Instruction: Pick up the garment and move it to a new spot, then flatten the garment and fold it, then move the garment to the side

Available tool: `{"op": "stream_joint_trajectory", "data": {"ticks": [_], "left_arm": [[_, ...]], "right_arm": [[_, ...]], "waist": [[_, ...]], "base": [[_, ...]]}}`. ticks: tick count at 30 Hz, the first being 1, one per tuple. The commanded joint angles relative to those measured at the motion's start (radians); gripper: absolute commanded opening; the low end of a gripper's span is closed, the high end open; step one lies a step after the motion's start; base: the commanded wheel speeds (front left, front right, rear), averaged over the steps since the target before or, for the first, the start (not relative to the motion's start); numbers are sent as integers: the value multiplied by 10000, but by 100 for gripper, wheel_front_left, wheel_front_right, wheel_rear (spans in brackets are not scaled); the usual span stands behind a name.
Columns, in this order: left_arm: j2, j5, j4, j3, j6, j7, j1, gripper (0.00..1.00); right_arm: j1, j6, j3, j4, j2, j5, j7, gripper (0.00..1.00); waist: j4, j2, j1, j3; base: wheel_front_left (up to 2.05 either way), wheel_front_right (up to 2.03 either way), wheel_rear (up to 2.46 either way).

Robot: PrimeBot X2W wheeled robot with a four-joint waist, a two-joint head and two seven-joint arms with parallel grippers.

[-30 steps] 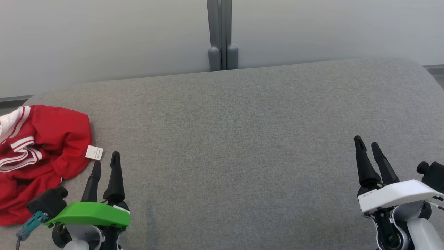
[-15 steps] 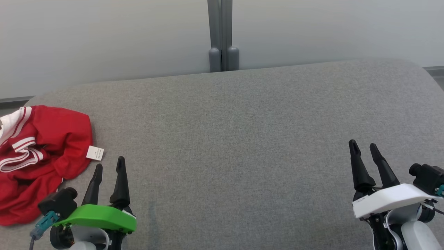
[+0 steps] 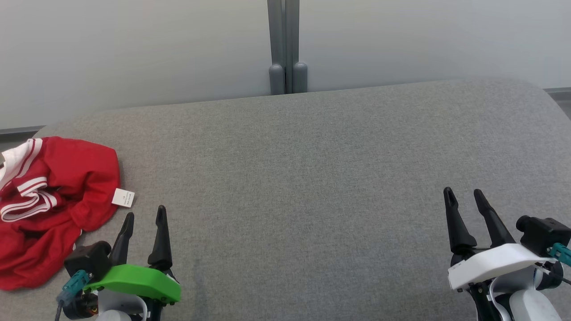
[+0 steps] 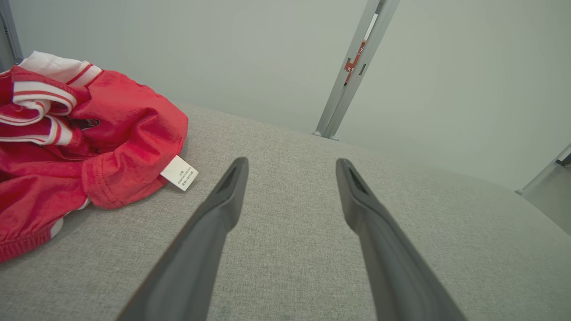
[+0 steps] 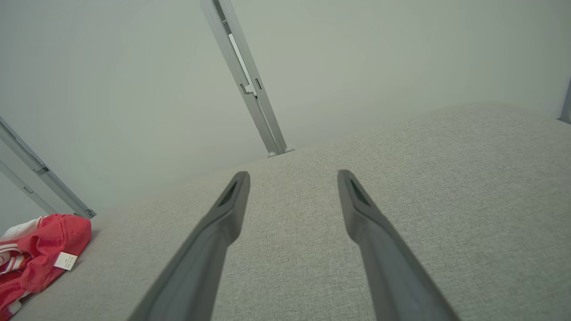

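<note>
The garment (image 3: 53, 196) is lying crumpled at the left end of the table (image 3: 312, 178), close to its rounded far corner. It is showing smooth, slightly shiny red cloth bunched into soft folds, with white bands striped in red along its upper part. A small white rectangular label (image 3: 122, 197) is sticking out from its right edge and lying flat on the table; its print is too small to read. The garment's left side is running off the edge of the head view, and the crumpling is hiding its cut — what kind of garment it is cannot be told.

The table is presenting a grey woven covering, even and matte. Behind it a grey metal post (image 3: 285, 44) is rising against a plain pale wall.

The left gripper (image 3: 145, 211), under a green cover, is hovering just right of the garment, near the label but apart from it. Its two tapered dark fingers are standing moderately spread, gripping nothing. The right gripper (image 3: 463, 191), under a white cover, is hanging over the table's right end, well apart from the garment — fingers likewise parted, nothing between them. Both arms are being cut off by the bottom edge.
</note>
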Motion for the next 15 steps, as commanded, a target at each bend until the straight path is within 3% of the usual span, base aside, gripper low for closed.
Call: {"op": "stream_joint_trajectory", "data": {"ticks": [1,15], "left_arm": [[62,254,-20,-10,37,-104,-227,100],[37,1340,247,-17,143,-405,-260,100]], "right_arm": [[46,2,31,-58,-34,-267,-91,100],[109,3,91,-108,-15,-1349,-272,100]], "waist": [[-5,0,0,2],[57,0,0,14]], "base": [[0,0,0],[0,0,0]]}}
